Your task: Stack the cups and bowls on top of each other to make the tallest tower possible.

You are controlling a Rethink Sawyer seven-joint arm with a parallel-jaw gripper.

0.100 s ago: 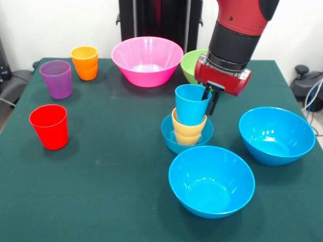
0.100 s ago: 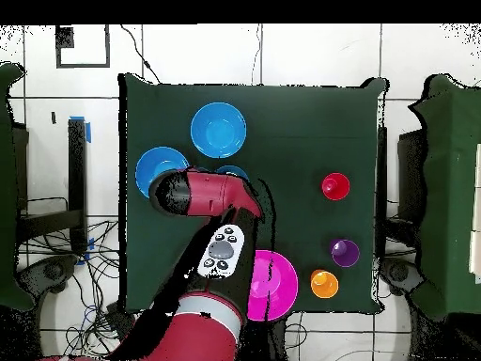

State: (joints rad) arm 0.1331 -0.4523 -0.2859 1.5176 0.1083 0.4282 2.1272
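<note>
We saw the tower [image 1: 187, 132] just right of the frame's centre: a small blue bowl [image 1: 173, 137] on the green worktop [image 1: 101, 191], a yellow-orange cup [image 1: 187, 132] standing in it, and a light blue cup [image 1: 191, 104] nested on top, leaning slightly to the right. The hand [image 1: 210, 97] was at that top cup's right rim, its fingers seemingly pinching the wall, one inside and one outside. We judged the lean the main risk: a sideways pull on release could tip the cup or drag the light base bowl. The two large blue bowls [image 1: 211, 180] sat close below and to the right, easy to knock. The red cup [image 1: 49, 126], purple cup [image 1: 56, 78], orange cup [image 1: 85, 62], pink bowl [image 1: 147, 60] and green bowl [image 1: 191, 64] remained unstacked.
</note>
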